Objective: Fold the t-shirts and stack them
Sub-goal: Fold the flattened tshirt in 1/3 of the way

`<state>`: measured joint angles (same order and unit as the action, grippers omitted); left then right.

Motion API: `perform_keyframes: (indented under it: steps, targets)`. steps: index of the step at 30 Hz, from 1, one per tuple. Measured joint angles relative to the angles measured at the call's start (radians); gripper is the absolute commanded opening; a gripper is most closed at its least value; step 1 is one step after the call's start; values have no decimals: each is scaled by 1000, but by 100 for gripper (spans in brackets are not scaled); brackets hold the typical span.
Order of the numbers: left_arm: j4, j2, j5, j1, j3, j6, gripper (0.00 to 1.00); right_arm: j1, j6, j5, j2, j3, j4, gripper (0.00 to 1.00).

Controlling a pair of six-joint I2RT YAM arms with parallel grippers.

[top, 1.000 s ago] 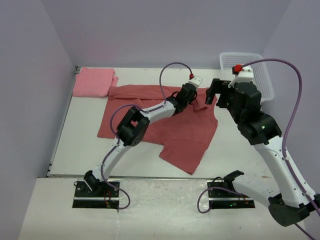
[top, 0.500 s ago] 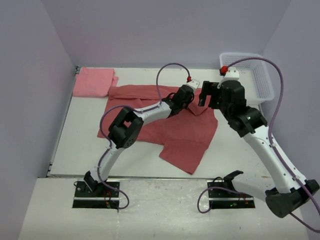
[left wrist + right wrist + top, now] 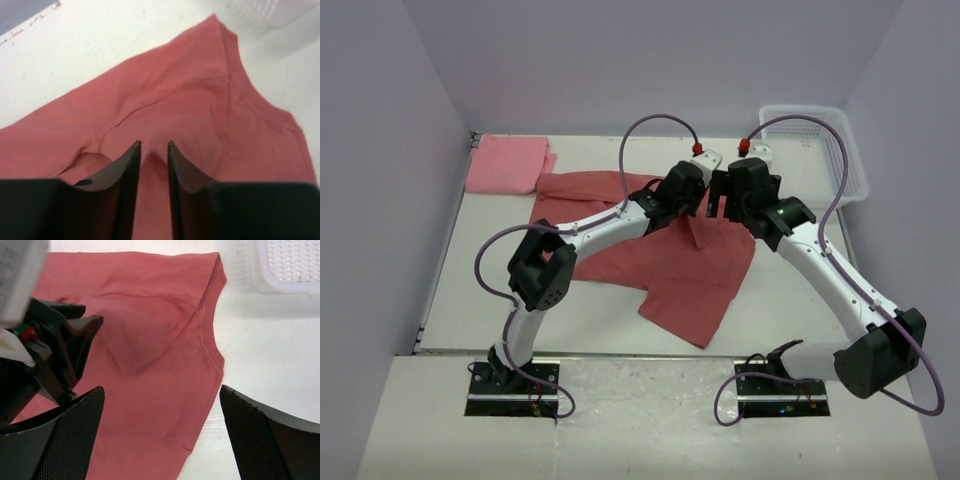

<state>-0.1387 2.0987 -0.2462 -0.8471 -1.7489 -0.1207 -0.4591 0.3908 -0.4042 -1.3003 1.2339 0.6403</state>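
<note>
The brick-red t-shirt (image 3: 660,270) lies spread across the middle of the table. My left gripper (image 3: 698,203) is over its far right part, near the collar. In the left wrist view its jaws (image 3: 154,145) stand narrowly apart, empty above the red cloth (image 3: 190,100). A pointed fold lies on the shirt below them. My right gripper (image 3: 722,200) hovers just right of the left one, wide open and empty. It (image 3: 162,387) looks down on the shirt's right edge (image 3: 150,405). The lighter pink t-shirt (image 3: 507,163) lies folded at the back left corner.
A white lattice basket (image 3: 815,140) stands at the back right, close to the shirt's far corner (image 3: 295,270). Purple cables loop above both wrists. Grey walls close in the left, back and right sides.
The right arm has swung left and down from near the basket until it is next to the left gripper. The left gripper has risen above a fold of the red shirt.
</note>
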Motion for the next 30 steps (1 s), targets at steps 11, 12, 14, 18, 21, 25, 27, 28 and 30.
perform_keyframes:
  steps: [11, 12, 14, 18, 21, 25, 27, 28, 30]
  targets:
    - [-80, -66, -71, -1, 212, -79, 58, 0, 15, 8, -25, -13, 8, 94]
    - [-89, -79, -87, 0, 220, -80, 58, 0, 15, 16, -35, -14, 10, 93]
    - [-104, -104, -136, 1, 210, -79, 57, 0, 17, 37, -52, -23, 10, 89]
    - [-135, -119, -192, 19, 133, -70, 56, 0, 16, 77, -90, -54, 14, 66]
    - [-141, -138, -185, 66, 108, -69, 56, 2, 17, 119, -137, -66, 18, 54]
    - [-144, -149, -158, 161, 76, -70, 57, 3, 19, 181, -222, -60, 19, 44]
    - [-146, -154, -146, 206, 69, -71, 57, 4, 20, 211, -286, -43, 18, 45]
    - [-149, -155, -137, 222, 68, -71, 57, 4, 21, 223, -323, -34, 18, 45]
    - [-152, -158, -119, 243, 66, -75, 57, 6, 21, 246, -388, -22, 17, 46]
